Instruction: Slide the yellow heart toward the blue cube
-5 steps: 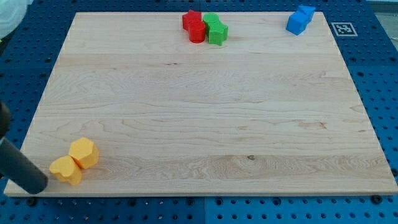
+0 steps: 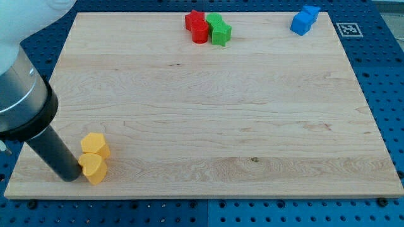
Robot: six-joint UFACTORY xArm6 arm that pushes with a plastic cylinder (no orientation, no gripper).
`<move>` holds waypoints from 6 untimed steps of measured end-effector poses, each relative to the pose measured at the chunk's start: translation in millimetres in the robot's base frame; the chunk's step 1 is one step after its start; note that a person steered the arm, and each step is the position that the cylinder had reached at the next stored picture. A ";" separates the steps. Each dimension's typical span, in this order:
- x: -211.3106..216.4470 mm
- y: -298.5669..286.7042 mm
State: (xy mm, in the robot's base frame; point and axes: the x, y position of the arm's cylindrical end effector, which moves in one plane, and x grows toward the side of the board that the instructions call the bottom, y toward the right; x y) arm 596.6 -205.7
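Observation:
Two yellow blocks sit touching near the board's bottom left: a yellow heart (image 2: pixel 93 168) in front and a yellow hexagonal block (image 2: pixel 95 145) just above it. My tip (image 2: pixel 71 176) rests against the heart's left side. Two blue blocks stand at the view's top right: a blue cube (image 2: pixel 302 24) and another blue block (image 2: pixel 310 12) touching it behind.
Two red blocks (image 2: pixel 197 26) and two green blocks (image 2: pixel 218 29) cluster at the top middle of the wooden board (image 2: pixel 208 107). A fiducial tag (image 2: pixel 349 29) lies off the board's top right corner. The arm's thick body (image 2: pixel 22 94) covers the left edge.
My tip has moved right and into the yellow heart. Both yellow blocks have shifted right, and the heart now lies below the hexagonal block instead of to its lower left.

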 end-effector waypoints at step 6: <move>-3.9 69.7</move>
